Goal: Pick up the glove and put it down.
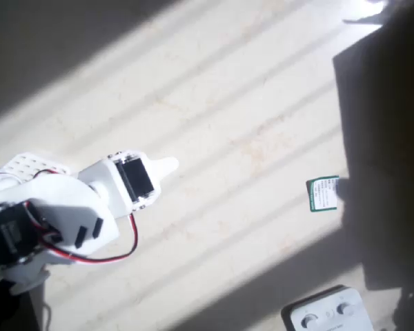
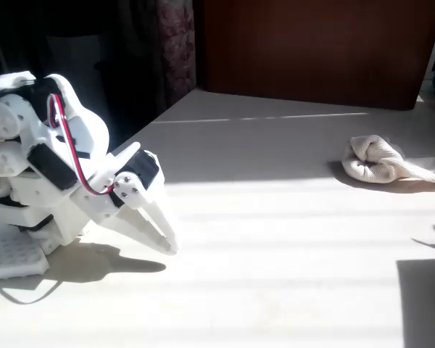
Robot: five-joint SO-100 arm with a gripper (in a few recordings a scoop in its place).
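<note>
The cream fabric glove [image 2: 383,161] lies crumpled on the table at the far right of the fixed view, half in shade. My white arm is folded up at the left. Its gripper [image 2: 170,245] points down at the table with the tip just above the surface, far to the left of the glove. The fingers are pressed together with nothing between them. From overhead the gripper [image 1: 167,165] shows as a short white tip sticking out to the right of the black wrist motor [image 1: 135,179].
A small green-and-white card [image 1: 323,194] lies at the right by the edge of a dark shadow. A white boxy device with round buttons [image 1: 328,314] sits at the bottom right. The sunlit tabletop [image 1: 248,124] stretches between the arm and these.
</note>
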